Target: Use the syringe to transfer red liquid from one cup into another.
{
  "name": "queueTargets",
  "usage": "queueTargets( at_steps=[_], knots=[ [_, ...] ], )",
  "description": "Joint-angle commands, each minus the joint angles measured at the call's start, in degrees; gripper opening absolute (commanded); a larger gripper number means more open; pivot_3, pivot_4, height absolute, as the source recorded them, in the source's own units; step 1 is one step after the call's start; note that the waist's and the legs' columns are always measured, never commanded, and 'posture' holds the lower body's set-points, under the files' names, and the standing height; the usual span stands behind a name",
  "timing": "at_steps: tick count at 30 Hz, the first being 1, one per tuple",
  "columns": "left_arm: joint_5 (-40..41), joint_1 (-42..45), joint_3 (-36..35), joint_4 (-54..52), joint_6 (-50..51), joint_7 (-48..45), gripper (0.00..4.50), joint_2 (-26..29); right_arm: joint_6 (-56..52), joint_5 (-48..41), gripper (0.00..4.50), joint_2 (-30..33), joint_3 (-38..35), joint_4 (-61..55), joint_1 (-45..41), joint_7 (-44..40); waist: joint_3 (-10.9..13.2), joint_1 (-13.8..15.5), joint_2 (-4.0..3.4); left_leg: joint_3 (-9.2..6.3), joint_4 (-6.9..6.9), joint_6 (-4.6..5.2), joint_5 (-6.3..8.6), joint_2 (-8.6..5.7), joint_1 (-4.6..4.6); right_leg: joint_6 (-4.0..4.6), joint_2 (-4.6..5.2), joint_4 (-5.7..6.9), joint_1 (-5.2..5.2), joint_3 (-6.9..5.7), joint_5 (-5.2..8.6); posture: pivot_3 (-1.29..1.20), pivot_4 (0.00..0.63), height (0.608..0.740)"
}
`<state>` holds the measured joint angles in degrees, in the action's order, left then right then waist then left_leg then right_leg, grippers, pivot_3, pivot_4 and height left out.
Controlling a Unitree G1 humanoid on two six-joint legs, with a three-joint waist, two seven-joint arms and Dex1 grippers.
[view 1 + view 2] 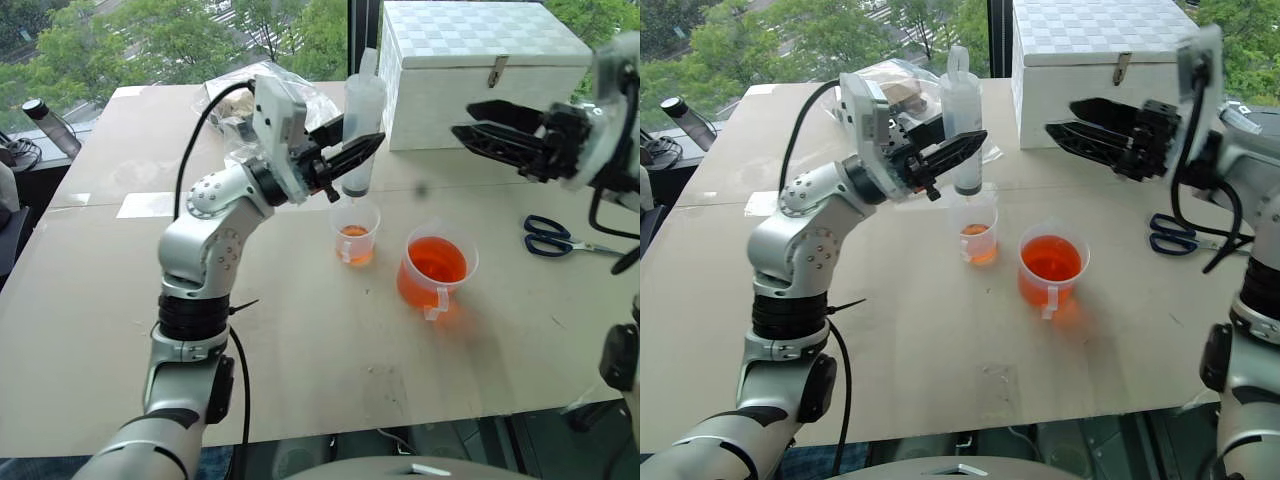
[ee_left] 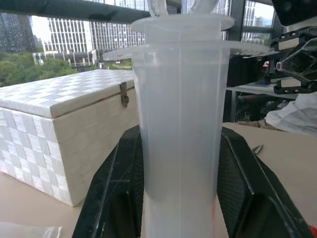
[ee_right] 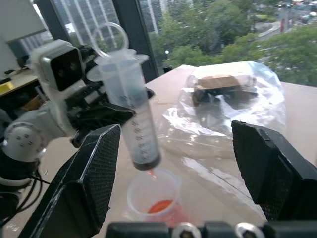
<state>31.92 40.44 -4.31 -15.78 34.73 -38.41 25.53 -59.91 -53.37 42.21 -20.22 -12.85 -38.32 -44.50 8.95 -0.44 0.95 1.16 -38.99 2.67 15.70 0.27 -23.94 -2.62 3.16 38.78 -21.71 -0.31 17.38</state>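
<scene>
Presently the table (image 1: 300,380) carries all items, with a white woven box (image 1: 480,70) at its far edge and a clear plastic bag (image 1: 895,85) beside that box. Left gripper (image 1: 365,150) is clamped on the syringe (image 1: 362,125), one black finger on each side of the barrel. The syringe stands upright, plunger pushed nearly fully in, its short tip directly above the small cup (image 1: 355,232) and apart from its rim. Right gripper (image 1: 468,122) hangs released in the air to the right of the syringe, fingers spread wide, touching nothing. The wide beaker (image 1: 437,272) stands just right of the small cup, apart from it, and holds red liquid (image 1: 437,262) to well over half its height. The small cup holds a shallow layer of the same liquid. Blue-handled scissors (image 1: 556,238) lie on the table right of the beaker.
</scene>
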Motion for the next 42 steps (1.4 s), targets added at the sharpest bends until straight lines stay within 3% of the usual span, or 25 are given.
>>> queueTargets(
  at_steps=[1, 6, 11, 17, 21, 24, 28, 33, 37, 42],
  knots=[
    [-0.7, -1.7, -3.3, -6.2, 8.1, 3.7, 1.35, 7.6, 1.3, 1.1, 3.81, 2.1, -3.3, -4.1, 8.8, 0.7, 0.0, -0.3, 0.00, 0.01, 0.02, 0.00, 0.00, 0.00, 0.01, 0.00, 0.00, 0.00, 0.00, 0.02, 0.00, 0.00, 0.150, 0.740],
    [5.6, -8.0, -11.6, -12.5, 22.2, 8.3, 1.35, 14.4, 5.3, 3.0, 3.81, 4.9, -6.3, -8.0, 23.2, -2.1, 0.0, -0.2, -0.04, 0.08, 0.19, -0.01, -0.01, 0.01, 0.11, 0.00, -0.02, -0.01, -0.01, 0.10, 0.00, 0.00, 0.150, 0.740],
    [6.7, -21.5, -16.4, -16.9, 31.5, 8.9, 1.35, 21.2, 11.2, 3.9, 3.81, 2.7, -9.8, -13.8, 37.9, -5.5, 0.0, -0.1, -0.03, 0.05, 0.16, -0.02, -0.01, 0.02, 0.20, 0.00, -0.03, -0.24, 0.04, 0.09, 0.01, 0.00, 0.150, 0.740],
    [-2.0, -35.1, -10.0, -15.9, 23.3, 13.7, 1.35, 17.7, 24.7, 14.5, 3.81, 2.5, -7.7, -15.6, 53.0, -10.4, -0.2, 0.9, -0.03, 0.05, 0.15, -0.02, 0.00, 0.02, 0.28, 0.01, 0.00, -0.28, 0.16, 0.11, 0.00, 0.00, 0.150, 0.740],
    [-3.7, -37.1, -8.2, -12.5, 16.9, 12.3, 3.20, 15.1, 31.6, 19.4, 3.87, -0.2, -5.6, -12.6, 54.0, -8.6, -0.3, 0.6, -0.11, 0.27, 0.64, 0.18, 0.14, 0.02, 1.26, 0.06, 0.02, -0.41, 0.80, 0.40, 0.02, 0.00, 0.150, 0.740],
    [-5.7, -36.6, -8.0, -9.9, 12.7, 11.6, 4.49, 14.8, 34.7, 21.4, 3.87, -1.3, -4.4, -11.9, 54.5, -8.6, -0.3, 0.8, -0.11, 0.14, 0.66, 0.16, 0.13, 0.04, 1.27, 0.11, -0.01, -0.40, 0.79, 0.26, 0.02, 0.00, 0.150, 0.740],
    [-9.1, -36.0, -8.2, -8.8, 7.4, 13.0, 4.49, 14.4, 37.6, 22.8, 3.87, -1.6, -3.6, -11.8, 55.6, -9.2, -0.3, 1.2, -0.15, 0.15, 0.67, -0.06, 0.01, 0.04, 1.16, 0.10, 0.04, -0.60, 0.80, 0.26, 0.01, 0.00, 0.150, 0.740],
    [3.7, -39.2, -19.1, -16.6, 4.8, 7.5, 4.49, 10.0, 39.3, 22.0, 3.87, -2.9, -4.4, -10.4, 56.9, -9.7, -0.3, 1.1, -0.12, 0.15, 0.67, -0.06, 0.01, 0.04, 1.01, 0.07, 0.09, -0.88, 0.81, 0.23, 0.00, 0.00, 0.150, 0.740],
    [7.8, -51.0, -20.3, -25.2, 4.6, 0.9, 4.49, 11.2, 41.4, 21.4, 3.87, -4.5, -4.3, -9.3, 57.1, -9.8, -0.3, 0.6, -0.16, 0.16, 0.73, -0.07, 0.01, 0.04, 1.02, 0.07, 0.10, -0.91, 0.80, 0.23, 0.00, 0.00, 0.150, 0.740],
    [-1.0, -65.4, -13.7, -28.2, -3.5, -3.2, 4.49, 12.2, 47.7, 23.9, 3.87, -6.1, -2.4, -5.4, 59.0, -12.6, -0.3, 0.7, -0.27, 0.10, 0.76, 0.17, 0.15, 0.04, 1.24, 0.14, 0.12, -0.87, 1.02, 0.16, 0.02, 0.00, 0.150, 0.740]
  ],
)
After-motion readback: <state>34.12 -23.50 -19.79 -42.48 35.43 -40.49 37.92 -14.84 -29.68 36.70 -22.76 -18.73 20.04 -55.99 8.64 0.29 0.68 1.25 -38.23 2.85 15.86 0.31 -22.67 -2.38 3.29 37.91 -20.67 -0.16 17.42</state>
